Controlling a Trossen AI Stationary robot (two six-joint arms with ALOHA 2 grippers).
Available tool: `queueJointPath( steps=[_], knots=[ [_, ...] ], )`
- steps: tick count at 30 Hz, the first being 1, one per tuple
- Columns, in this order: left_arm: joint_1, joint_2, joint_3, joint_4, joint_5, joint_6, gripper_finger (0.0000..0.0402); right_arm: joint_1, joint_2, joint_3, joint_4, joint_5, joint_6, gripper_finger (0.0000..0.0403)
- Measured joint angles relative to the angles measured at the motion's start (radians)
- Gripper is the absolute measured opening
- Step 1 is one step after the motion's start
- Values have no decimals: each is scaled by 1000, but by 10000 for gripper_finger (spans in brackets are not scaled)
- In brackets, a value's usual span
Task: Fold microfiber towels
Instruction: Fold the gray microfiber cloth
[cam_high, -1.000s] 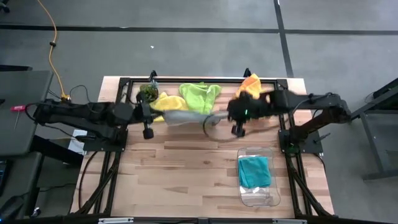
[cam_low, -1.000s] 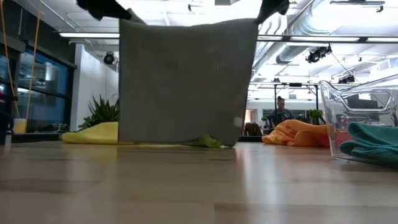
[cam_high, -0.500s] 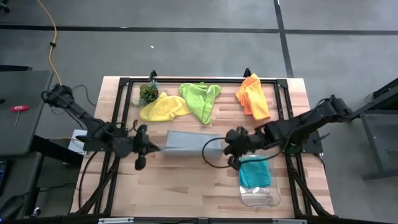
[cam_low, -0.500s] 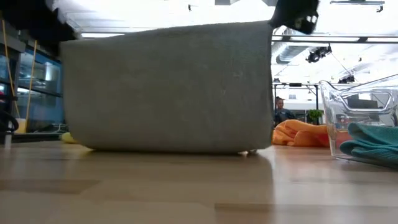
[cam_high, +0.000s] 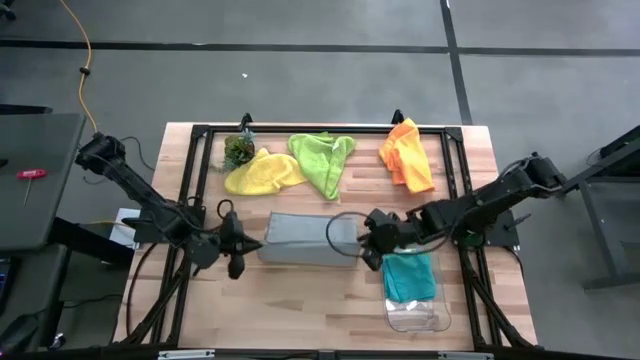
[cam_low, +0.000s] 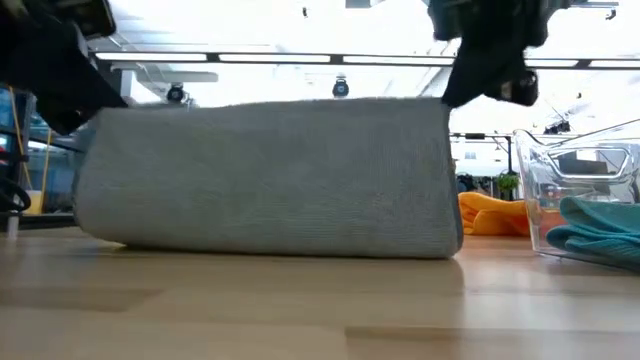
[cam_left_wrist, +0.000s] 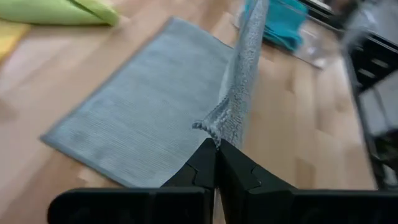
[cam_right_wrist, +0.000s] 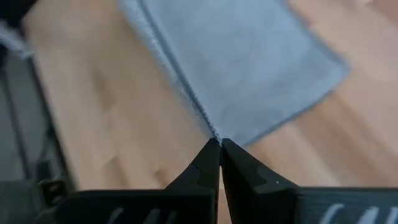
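Observation:
The grey microfiber towel (cam_high: 305, 240) is stretched between my two grippers at mid-table. Its far half lies flat on the wood (cam_left_wrist: 143, 118), and its held edge (cam_low: 270, 105) stands a little above that. My left gripper (cam_high: 243, 247) is shut on the left corner and my right gripper (cam_high: 366, 246) on the right corner. The yellow towel (cam_high: 262, 172), the lime green towel (cam_high: 322, 160) and the orange towel (cam_high: 405, 152) lie crumpled along the far edge. The teal towel (cam_high: 410, 277) lies in the clear bin. My left gripper pinches the grey towel's left corner (cam_left_wrist: 212, 127) between its two fingertips, coming from the table's left and slanting down. The corner is lifted and the edge runs taut to the other gripper. The rest of the towel drops to the table. My right gripper pinches the towel's right corner (cam_right_wrist: 211, 132) between its two fingertips, coming from the table's right and slanting down. The corner is clear of the wood. The edge (cam_right_wrist: 168, 68) leads away from it, drawn straight.
The clear plastic bin (cam_high: 432, 318) stands at the near right, close beside my right gripper. A dark-green plant clump (cam_high: 238, 150) sits at the far left next to the yellow towel. Bare wood lies in front of the grey towel toward the near edge.
Both grippers have sunk and come toward the near edge, rolling as they went and staying shut on the corners. The grey towel hung full length with only its lower edge on the table. Now its lower half is laid flat on the wood, and the held edge is low.

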Motion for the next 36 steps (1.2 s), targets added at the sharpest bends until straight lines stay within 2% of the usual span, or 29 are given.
queueJointPath(
  steps=[6,14,24,31,36],
  knots=[
    [130,18,0,-33,7,0,0,-127,11,0,-7,-35,-79,0],
    [233,51,0,-57,30,44,0,-214,23,0,-61,-74,-91,0],
    [276,133,0,-25,-2,55,0,-240,103,1,-69,-157,-9,0],
    [301,185,0,5,-33,111,0,-243,163,1,-36,-140,11,0],
    [314,227,0,21,-19,129,4,-245,175,1,-37,-114,19,0]
  ],
)
